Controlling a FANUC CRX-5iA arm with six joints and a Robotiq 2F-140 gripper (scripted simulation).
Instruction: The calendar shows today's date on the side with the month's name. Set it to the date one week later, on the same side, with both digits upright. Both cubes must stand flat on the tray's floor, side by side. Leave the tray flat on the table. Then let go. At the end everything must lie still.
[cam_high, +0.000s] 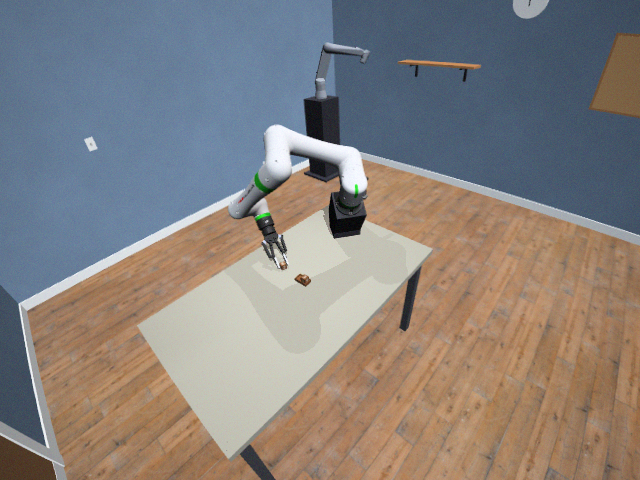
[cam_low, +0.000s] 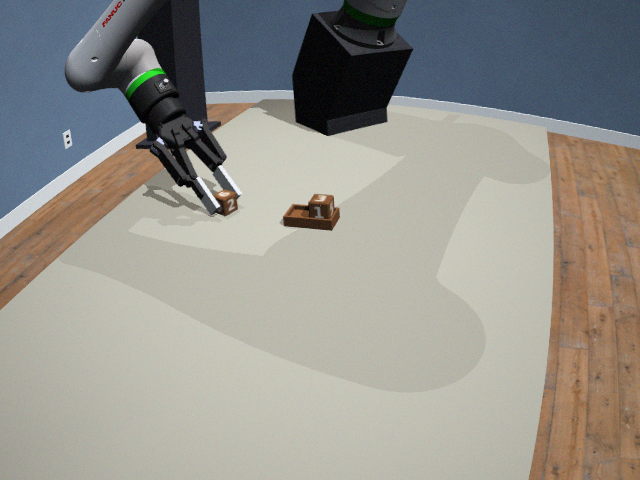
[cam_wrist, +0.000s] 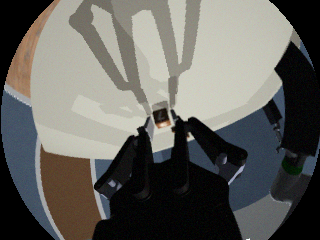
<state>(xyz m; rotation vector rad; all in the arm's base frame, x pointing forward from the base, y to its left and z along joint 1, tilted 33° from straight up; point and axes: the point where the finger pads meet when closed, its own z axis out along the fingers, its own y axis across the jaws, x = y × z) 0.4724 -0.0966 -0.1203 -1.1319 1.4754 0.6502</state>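
Exterior view: we saw the arm reaching down and sideways, its gripper (cam_low: 225, 198) tilted low over the table (cam_low: 310, 361). The fingers stood parted beside the cube (cam_low: 226, 202) showing a 2, which rested on the table, released. Well apart, the tray (cam_low: 310, 219) held the second cube (cam_low: 321, 205), showing 1.

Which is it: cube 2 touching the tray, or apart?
Apart. The exterior view shows a strip of bare table between cube 2 and the tray.
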